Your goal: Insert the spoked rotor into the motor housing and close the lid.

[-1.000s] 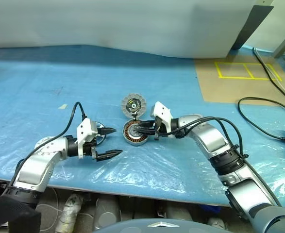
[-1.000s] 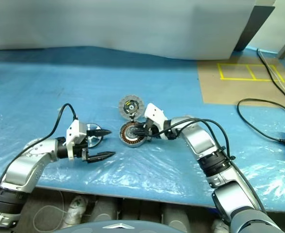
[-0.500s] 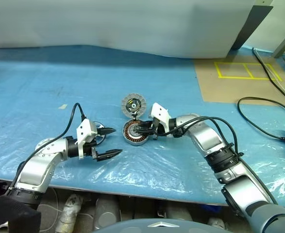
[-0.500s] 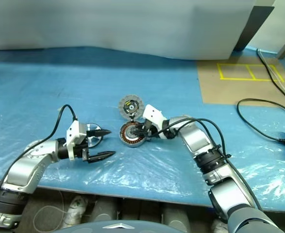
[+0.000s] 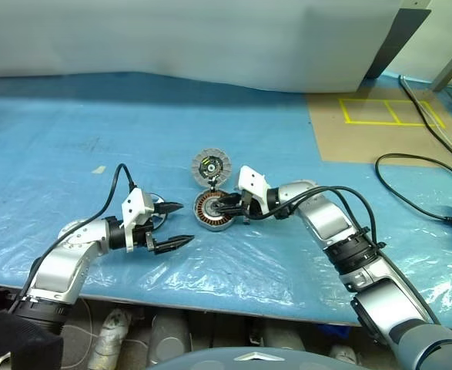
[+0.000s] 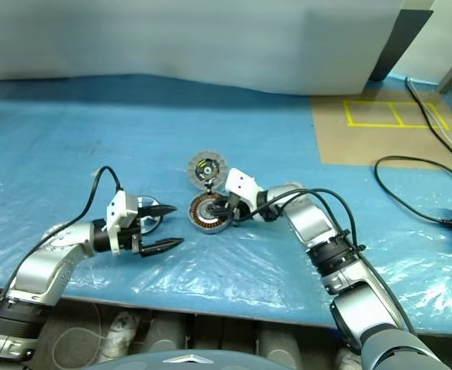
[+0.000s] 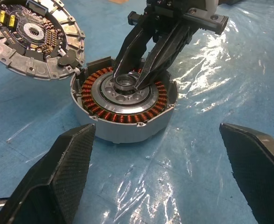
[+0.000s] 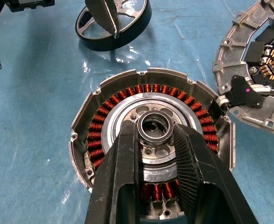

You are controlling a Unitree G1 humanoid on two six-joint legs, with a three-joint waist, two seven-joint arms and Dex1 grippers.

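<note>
Left eye view: left tool (image 5: 172, 225) spread wide and empty, the spoked rotor (image 5: 155, 212) lying flat on the table (image 5: 71, 131) just behind its far finger. Right tool (image 5: 224, 206) reaches in over the motor housing (image 5: 212, 212), tips at the centre. The lid (image 5: 212, 166) is swung open, lying past the housing on the side away from both tools.

Right eye view: same layout. Rotor beside the left tool, housing under the right tool's tips, lid open beyond.

Left wrist view: housing straight ahead between the spread fingers (image 7: 64, 172). Inside it sit a ring of copper windings (image 7: 92, 100) and a metal hub (image 7: 125, 83); no rotor in it yet. Right tool's fingers are pinched on the hub ring. Lid's inner face shows a circuit board, joined at the housing edge.

Right wrist view: right tool's fingers (image 8: 127, 163) clamp either side of the hub. The rotor lies beyond the housing with a finger of the left tool over it.

Handling, as a guess: rotor is rigid polished metal, probably weighty for its size and slippery. Take it across the thick rim or by a spoke. Windings and lid board look fragile, so lower it straight onto the hub.
</note>
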